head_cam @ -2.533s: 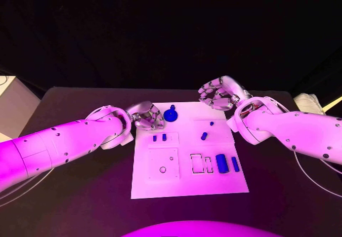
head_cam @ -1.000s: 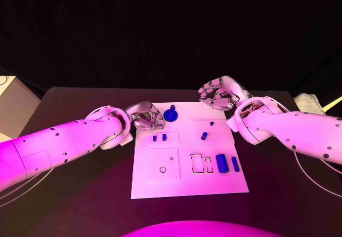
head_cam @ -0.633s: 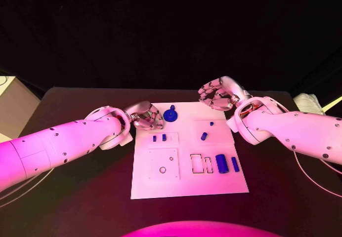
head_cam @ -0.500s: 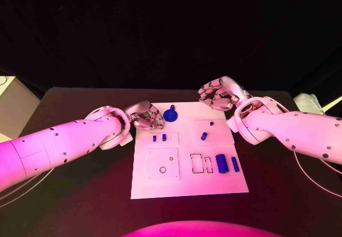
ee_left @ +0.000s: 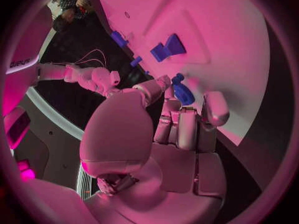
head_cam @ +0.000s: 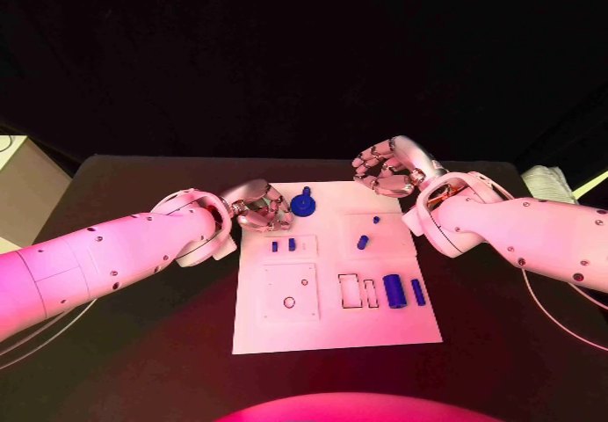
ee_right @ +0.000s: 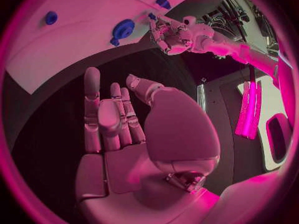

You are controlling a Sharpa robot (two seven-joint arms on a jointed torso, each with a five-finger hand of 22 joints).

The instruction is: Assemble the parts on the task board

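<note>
A robot's left hand (head_cam: 260, 209) hovers at the far left corner of the white task board (head_cam: 332, 330), its fingers curled toward a round blue part with a stem (head_cam: 303, 205) that stands near the board's far edge; in the left wrist view the fingertips (ee_left: 215, 109) lie just beside that part, and whether any of them actually touches or pinches it cannot be told. The right hand (head_cam: 389, 169) hangs beyond the board's far right corner, fingers apart and holding nothing, the right wrist view showing its palm open above the dark table (head_cam: 152, 352). The step in hand appears to be taking hold of the stemmed part, and doing it well would call for closing thumb and finger squarely on the stem rather than the rounded body, lifting straight up so the piece does not tip, and keeping the wrist clear of the two small blue pegs (head_cam: 283, 245) standing just nearer the robot. Other parts wait farther along: a short blue piece (head_cam: 363, 242) in the right panel, and a blue cylinder (head_cam: 394, 291) with a slimmer blue bar (head_cam: 418, 292) beside the rectangular slots (head_cam: 358, 291). The left hand's own fingers hide the contact point in the head view, the base of the stemmed part and any socket under it are hard to make out, and which recess each loose piece belongs to cannot be read.
</note>
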